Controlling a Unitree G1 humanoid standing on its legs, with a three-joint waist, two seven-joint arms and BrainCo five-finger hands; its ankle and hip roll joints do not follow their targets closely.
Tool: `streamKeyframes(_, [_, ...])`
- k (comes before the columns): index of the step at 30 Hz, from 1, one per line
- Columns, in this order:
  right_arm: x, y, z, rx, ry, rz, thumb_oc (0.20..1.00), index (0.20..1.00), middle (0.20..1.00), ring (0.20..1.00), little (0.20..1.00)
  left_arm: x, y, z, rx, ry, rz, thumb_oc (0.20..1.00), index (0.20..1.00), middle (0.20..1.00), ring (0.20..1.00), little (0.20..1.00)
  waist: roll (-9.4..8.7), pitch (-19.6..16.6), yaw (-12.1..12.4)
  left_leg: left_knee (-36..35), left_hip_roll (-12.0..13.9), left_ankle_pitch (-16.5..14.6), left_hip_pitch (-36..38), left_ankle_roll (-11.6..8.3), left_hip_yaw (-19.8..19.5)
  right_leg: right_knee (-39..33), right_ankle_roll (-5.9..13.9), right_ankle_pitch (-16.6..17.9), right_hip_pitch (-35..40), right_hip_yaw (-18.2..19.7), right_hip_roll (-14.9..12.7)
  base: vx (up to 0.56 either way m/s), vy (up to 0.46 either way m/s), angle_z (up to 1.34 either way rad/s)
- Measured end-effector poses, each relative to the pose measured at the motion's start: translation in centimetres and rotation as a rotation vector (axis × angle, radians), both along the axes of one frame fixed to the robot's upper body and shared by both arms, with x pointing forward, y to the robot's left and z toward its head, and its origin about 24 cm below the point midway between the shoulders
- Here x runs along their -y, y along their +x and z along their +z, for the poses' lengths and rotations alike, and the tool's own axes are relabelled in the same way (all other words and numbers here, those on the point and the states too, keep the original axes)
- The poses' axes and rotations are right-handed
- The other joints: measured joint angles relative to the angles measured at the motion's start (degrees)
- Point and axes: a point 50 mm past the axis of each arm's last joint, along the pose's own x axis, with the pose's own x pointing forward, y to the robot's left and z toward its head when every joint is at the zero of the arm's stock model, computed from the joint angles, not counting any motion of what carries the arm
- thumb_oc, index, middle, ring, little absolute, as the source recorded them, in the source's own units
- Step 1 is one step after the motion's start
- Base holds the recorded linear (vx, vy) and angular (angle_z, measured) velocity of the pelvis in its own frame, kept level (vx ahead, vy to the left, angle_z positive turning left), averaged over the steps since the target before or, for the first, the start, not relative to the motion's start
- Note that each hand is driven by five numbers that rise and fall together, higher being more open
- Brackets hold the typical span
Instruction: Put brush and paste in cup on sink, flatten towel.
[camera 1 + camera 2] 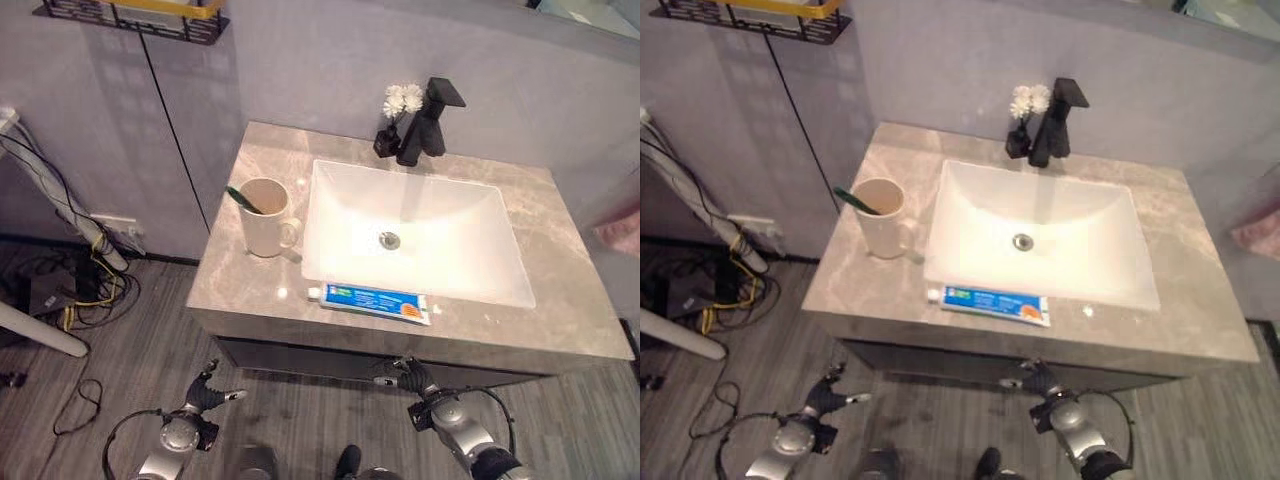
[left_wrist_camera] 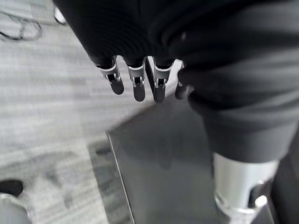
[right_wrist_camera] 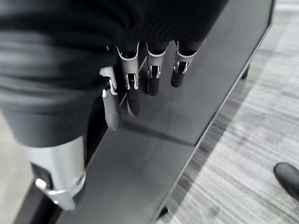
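A cream cup [image 1: 266, 226] stands on the grey stone counter [image 1: 565, 305], left of the white basin [image 1: 455, 225]. A green toothbrush [image 1: 243, 199] leans inside the cup. The blue and white toothpaste tube [image 1: 375, 302] lies flat on the counter's front strip, before the basin. A pink cloth [image 1: 620, 230] shows at the far right edge, mostly cut off. Both hands hang low in front of the dark cabinet, below counter height. My left hand [image 1: 207, 393] is open, its fingers [image 2: 135, 81] relaxed and holding nothing. My right hand [image 1: 410, 376] is open too, with its fingers [image 3: 150, 74] close to the cabinet front.
A black faucet [image 1: 430, 122] and a small vase of white flowers [image 1: 402, 101] stand behind the basin. A black wire shelf [image 1: 140, 17] hangs on the wall at upper left. Cables and a power strip [image 1: 70, 285] lie on the floor to the left. The cabinet front [image 3: 187, 121] is dark and glossy.
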Motion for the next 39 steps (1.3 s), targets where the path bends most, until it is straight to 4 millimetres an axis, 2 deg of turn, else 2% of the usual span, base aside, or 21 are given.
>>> streamKeyframes(1, [0.6, 0.1, 0.1, 0.008, -0.009, -0.027, 1.0, 1.0, 1.0, 1.0, 1.0, 0.7, 0.7, 0.2, 0.016, -0.013, -0.017, 1.0, 1.0, 1.0, 1.0, 1.0, 0.37, 0.3, -1.0, -1.8, -1.4, -0.2, -1.8, 1.9, 0.5, -1.4, 0.35, 0.3, 0.1, -0.5, -0.2, 0.04, 0.058, 0.16])
streamKeyframes(2, [1.0, 0.2, 0.2, 0.009, -0.017, -0.041, 1.0, 1.0, 1.0, 1.0, 1.0, 0.8, 0.8, 0.3, 0.023, -0.018, -0.018, 1.0, 1.0, 1.0, 1.0, 1.0, 0.42, 0.3, -1.3, -6.1, -2.6, 0.9, -1.5, 2.48, 0.4, -1.7, 0.52, 0.7, -0.1, -0.6, -0.3, 0.09, 0.174, 0.07])
streamKeyframes(3, [1.2, -0.2, -0.1, -0.002, -0.02, -0.055, 1.0, 1.0, 1.0, 1.0, 1.0, 1.0, 0.8, 0.3, 0.027, -0.017, -0.027, 1.0, 1.0, 1.0, 1.0, 1.0, 1.9, 0.1, -1.9, -9.2, -1.2, 3.9, -1.1, 2.88, 3.3, -1.7, 0.9, 0.7, 0.6, -0.4, 1.1, 0.05, 0.116, -0.21])
streamKeyframes(4, [1.1, -0.5, -0.3, -0.015, -0.021, -0.052, 1.0, 1.0, 1.0, 1.0, 1.0, 0.9, 0.6, 0.3, 0.024, -0.017, -0.022, 1.0, 1.0, 1.0, 1.0, 1.0, 2.23, 0.1, -1.9, -8.9, -0.6, 6.9, -0.4, 2.99, 3.3, -1.7, 1.13, 0.4, 1.3, 0.1, 1.7, 0.08, 0.179, -0.32])
streamKeyframes(6, [0.1, -1.0, -0.7, -0.031, -0.008, -0.024, 1.0, 1.0, 1.0, 1.0, 1.0, 0.4, 0.4, 0.3, 0.016, -0.006, -0.014, 1.0, 1.0, 1.0, 1.0, 1.0, 0.63, -0.5, -1.9, -12.2, -2.0, 7.9, 2.3, 3.88, 4.7, -1.2, 2.08, -0.3, 1.7, 1.9, 0.1, 0.07, 0.166, -0.28])
streamKeyframes(9, [-0.6, -1.7, -0.9, -0.037, 0.018, -0.023, 1.0, 1.0, 1.0, 1.0, 1.0, -0.3, -0.2, 0.3, 0.009, 0.008, -0.008, 1.0, 1.0, 1.0, 1.0, 1.0, 0.27, -0.9, -2.0, -16.5, -4.2, 9.0, 6.0, 5.58, 6.3, 1.1, 3.98, -0.2, 1.2, 3.4, -2.4, 0.05, 0.231, -0.2])
streamKeyframes(13, [-0.9, -2.0, -1.0, -0.043, 0.014, 0.007, 1.0, 1.0, 1.0, 1.0, 1.0, -0.7, -0.4, 0.4, 0.013, 0.009, 0.015, 1.0, 1.0, 1.0, 1.0, 1.0, 2.0, -0.4, -2.3, -17.7, -5.0, 9.9, 7.2, 7.16, 6.5, 4.2, 4.97, 0.2, 0.5, 3.9, -3.2, -0.02, 0.083, -0.09])
streamKeyframes(15, [-0.7, -1.7, -0.6, -0.027, 0.009, 0.013, 1.0, 1.0, 1.0, 1.0, 1.0, -0.7, -0.1, 0.5, 0.022, 0.01, 0.011, 1.0, 1.0, 1.0, 1.0, 1.0, 3.71, 0.4, -2.8, -17.8, -4.2, 10.1, 7.2, 7.87, 5.5, 11.3, 5.46, 0.1, -3.2, 6.4, -3.2, -0.03, 0.014, 0.21])
streamKeyframes(16, [-0.7, -1.7, -0.6, -0.029, 0.012, 0.019, 1.0, 1.0, 1.0, 1.0, 1.0, -0.9, -0.1, 0.9, 0.034, 0.023, -0.003, 1.0, 1.0, 1.0, 1.0, 1.0, 4.14, 0.7, -2.8, -17.7, -3.8, 10.0, 6.9, 8.16, 5.0, 15.9, 6.86, -1.1, -6.0, 10.2, -3.4, 0.06, -0.239, 0.03])
streamKeyframes(17, [-0.7, -1.7, -0.6, -0.035, 0.008, 0.033, 1.0, 1.0, 1.0, 1.0, 1.0, -1.7, -0.8, 0.9, 0.022, 0.046, -0.004, 1.0, 1.0, 1.0, 1.0, 1.0, 3.87, 0.5, -1.7, -17.8, -3.6, 10.1, 7.0, 7.78, 6.2, 10.5, 7.29, -0.3, -4.7, 6.8, -7.8, 0.09, -0.329, -0.05])
streamKeyframes(19, [-0.7, -1.5, -0.6, -0.037, 0.005, 0.034, 1.0, 1.0, 1.0, 1.0, 1.0, -1.5, -1.0, 0.8, 0.017, 0.039, -0.006, 1.0, 1.0, 1.0, 1.0, 1.0, 4.04, 0.6, -0.5, -16.9, -3.5, 9.1, 7.1, 6.22, 6.3, 4.0, 8.91, 3.1, -2.3, 2.0, -13.0, 0.09, -0.31, -0.16])
streamKeyframes(21, [-0.8, -1.2, -0.4, -0.027, 0.002, 0.052, 1.0, 1.0, 1.0, 1.0, 1.0, -1.6, -0.8, 1.4, 0.038, 0.043, -0.015, 1.0, 1.0, 1.0, 1.0, 1.0, 3.95, 0.7, 0.3, -16.6, -2.5, 9.3, 6.8, 5.46, 5.8, -1.0, 11.09, 6.7, -0.5, 2.8, -14.3, 0.08, -0.27, 0.0])
streamKeyframes(23, [-1.7, -0.8, 0.0, -0.011, 0.006, 0.108, 1.0, 1.0, 1.0, 1.0, 1.0, -2.2, -0.8, 2.2, 0.062, 0.062, -0.035, 1.0, 1.0, 1.0, 1.0, 1.0, 3.54, 1.0, 0.9, -17.5, -0.6, 10.3, 6.8, 3.68, 4.4, -1.9, 11.11, 6.9, -0.6, 3.9, -11.6, 0.05, -0.196, 0.21])
streamKeyframes(25, [-2.7, -0.7, 0.0, -0.013, -0.012, 0.195, 1.0, 1.0, 1.0, 1.0, 1.0, -3.0, -0.7, 3.2, 0.095, 0.088, -0.046, 1.0, 1.0, 1.0, 1.0, 1.0, 1.54, 0.6, 1.3, -19.1, 0.1, 11.4, 6.5, 1.49, 2.9, -3.1, 10.47, 6.7, -0.2, 4.4, -7.6, 0.05, -0.282, 0.47])
streamKeyframes(26, [-2.9, -1.0, -0.2, -0.026, -0.007, 0.21, 1.0, 1.0, 1.0, 1.0, 1.0, -3.3, -0.8, 3.0, 0.088, 0.087, -0.034, 1.0, 1.0, 1.0, 1.0, 1.0, 0.5, 0.3, 1.2, -20.5, 0.6, 12.2, 6.7, 0.25, 1.3, -3.9, 8.06, 5.1, 0.7, 3.1, -5.9, 0.01, -0.316, 0.53])
streamKeyframes(28, [-2.0, -0.7, 0.3, -0.001, -0.033, 0.214, 1.0, 1.0, 1.0, 1.0, 1.0, -2.5, -1.1, 3.3, 0.102, 0.058, -0.069, 1.0, 1.0, 1.0, 1.0, 1.0, 3.7, 0.8, 1.1, -22.6, 5.7, 13.6, 5.3, -1.74, -0.8, -4.9, 6.15, 4.0, 0.4, 1.8, -0.3, -0.02, -0.223, 0.5])
streamKeyframes(31, [0.9, -0.5, 0.8, 0.011, -0.097, 0.162, 1.0, 1.0, 1.0, 1.0, 1.0, -1.1, -1.1, 3.0, 0.083, 0.047, -0.153, 1.0, 1.0, 1.0, 1.0, 1.0, 6.56, 1.2, 0.9, -22.3, 10.7, 13.9, 0.6, -1.2, -1.7, -4.5, 2.17, 3.5, -2.4, -2.9, 4.7, 0.0, -0.072, 0.54])
streamKeyframes(33, [3.1, -0.8, 1.1, 0.015, -0.135, 0.106, 1.0, 1.0, 1.0, 1.0, 1.0, 0.1, -1.0, 3.1, 0.084, 0.036, -0.223, 1.0, 1.0, 1.0, 1.0, 1.0, 6.68, 1.4, -0.4, -22.0, 10.0, 14.0, 0.1, -1.25, 0.6, -4.9, 1.3, 3.1, -3.2, -4.6, 4.0, 0.02, 0.023, 0.45])
streamKeyframes(34, [3.9, -0.9, 1.3, 0.019, -0.159, 0.096, 1.0, 1.0, 1.0, 1.0, 1.0, 0.3, -1.1, 3.1, 0.079, 0.039, -0.251, 1.0, 1.0, 1.0, 1.0, 1.0, 6.53, 1.2, -1.6, -21.4, 7.3, 14.2, 2.6, -1.45, 2.6, -4.4, 1.53, 3.2, -3.6, -3.8, 2.9, 0.03, 0.066, 0.08])
streamKeyframes(35, [4.2, -0.7, 1.6, 0.027, -0.167, 0.098, 1.0, 1.0, 1.0, 1.0, 1.0, 0.4, -1.5, 3.3, 0.082, 0.039, -0.265, 1.0, 1.0, 1.0, 1.0, 1.0, 7.49, 0.8, -1.9, -22.6, 7.1, 13.6, 4.5, -2.17, 4.3, -4.4, 1.72, 3.3, -3.9, -3.3, 3.3, 0.04, 0.068, -0.05])
streamKeyframes(39, [4.0, -0.9, 1.5, 0.029, -0.165, 0.093, 1.0, 1.0, 1.0, 1.0, 1.0, 1.6, 1.5, 8.2, 0.278, 0.041, -0.412, 1.0, 1.0, 1.0, 1.0, 1.0, 8.42, 0.7, -2.5, -22.6, 6.3, 13.1, 5.9, -2.56, 4.8, -4.5, 2.72, 4.0, -3.0, -2.4, 2.0, 0.05, 0.112, -0.14])
